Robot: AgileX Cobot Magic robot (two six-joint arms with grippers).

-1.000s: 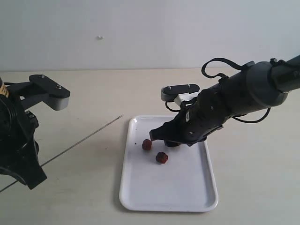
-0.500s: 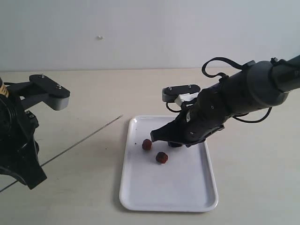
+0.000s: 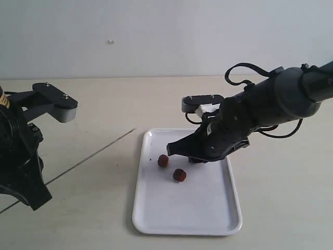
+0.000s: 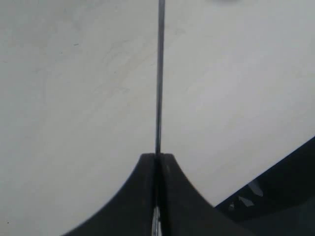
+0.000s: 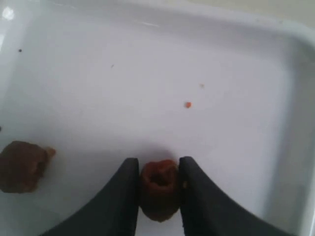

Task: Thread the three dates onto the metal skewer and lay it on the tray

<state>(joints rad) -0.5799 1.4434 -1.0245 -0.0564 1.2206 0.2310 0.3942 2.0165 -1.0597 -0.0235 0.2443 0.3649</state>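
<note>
The white tray (image 3: 192, 211) holds two loose dates (image 3: 163, 160) (image 3: 180, 175). My right gripper (image 3: 170, 150) is low over the tray's far half. In the right wrist view its fingers (image 5: 129, 189) press both sides of a third date (image 5: 158, 187), which rests on the tray (image 5: 236, 69); another date (image 5: 22, 166) lies off to one side. In the exterior view the gripper hides the held date. My left gripper (image 4: 157, 156) is shut on the thin metal skewer (image 4: 160, 73) (image 3: 88, 156), which slants over the table toward the tray.
The left arm's black body (image 3: 21, 156) and its grey bracket (image 3: 54, 101) fill the left edge. The right arm's bulk and cables (image 3: 260, 109) hang over the tray's far right corner. A pale wall stands behind the table.
The right gripper's jaws have closed in on the date between them; the right arm has barely shifted. The left arm and the skewer have not moved.
</note>
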